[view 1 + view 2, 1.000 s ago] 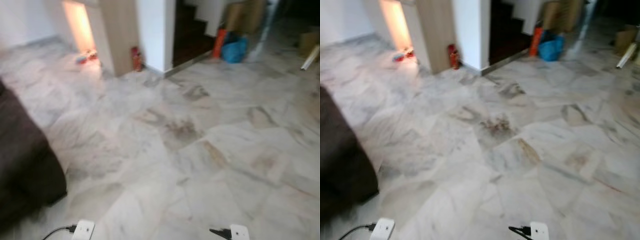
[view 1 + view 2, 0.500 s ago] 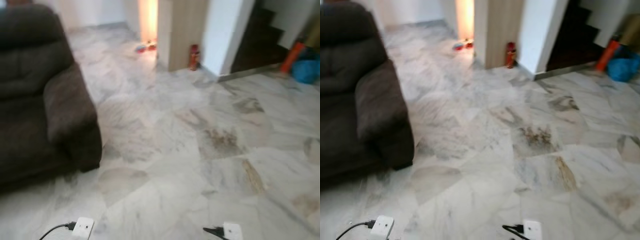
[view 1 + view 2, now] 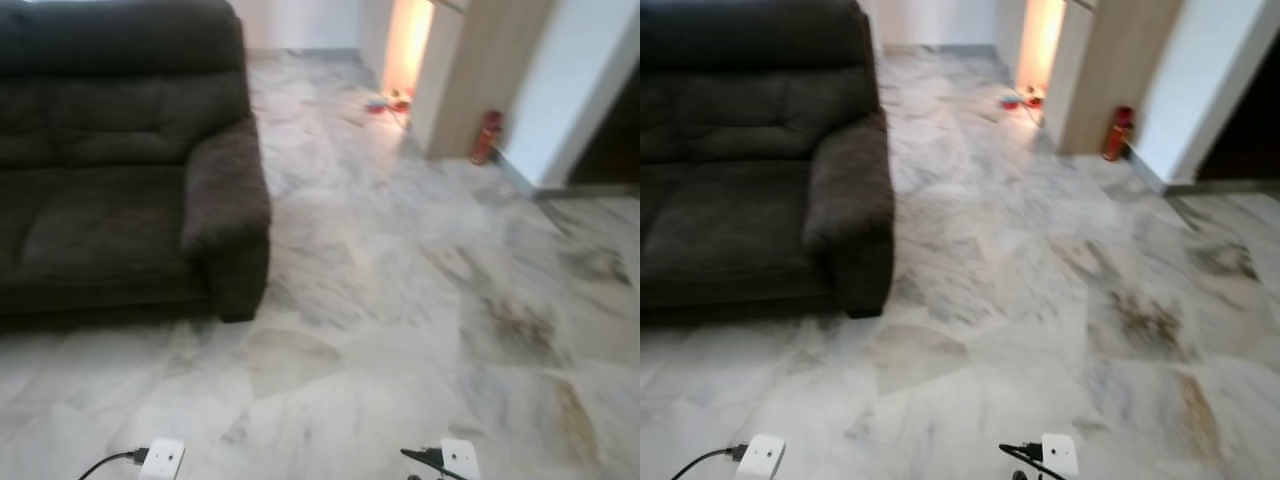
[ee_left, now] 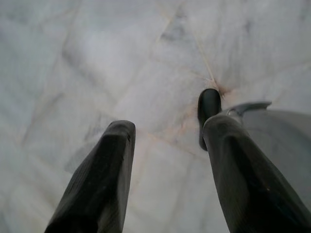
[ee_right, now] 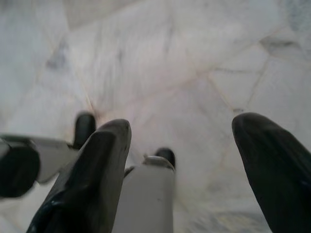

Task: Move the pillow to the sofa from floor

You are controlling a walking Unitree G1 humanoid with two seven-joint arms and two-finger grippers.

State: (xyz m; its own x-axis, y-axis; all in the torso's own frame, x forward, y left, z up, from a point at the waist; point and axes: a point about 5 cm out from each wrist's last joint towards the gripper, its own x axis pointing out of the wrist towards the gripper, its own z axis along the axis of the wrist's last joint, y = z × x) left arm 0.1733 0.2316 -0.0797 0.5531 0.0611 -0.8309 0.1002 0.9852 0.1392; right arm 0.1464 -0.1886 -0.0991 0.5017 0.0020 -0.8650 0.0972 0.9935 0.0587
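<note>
"On the left of the head views, what's there?"

"A dark brown sofa [image 3: 120,160] with its seat bare, standing on a pale marble floor [image 3: 400,300]. Past it are a wooden pillar [image 3: 470,70] and a small red fire extinguisher [image 3: 487,137] at its foot."

"And the pillow?"

"I can't find it, neither on the floor nor on the sofa, so I can't say where it lies."

"The arms?"

"Both hang low. The left end effector [image 4: 167,145] has its fingers spread apart over bare marble, holding nothing. The right end effector [image 5: 182,141] is likewise wide open and empty, above the robot's own feet."

"So how far along?"

"By my reckoning, nothing is done: the pillow must be found, picked up and carried to the sofa."
</note>
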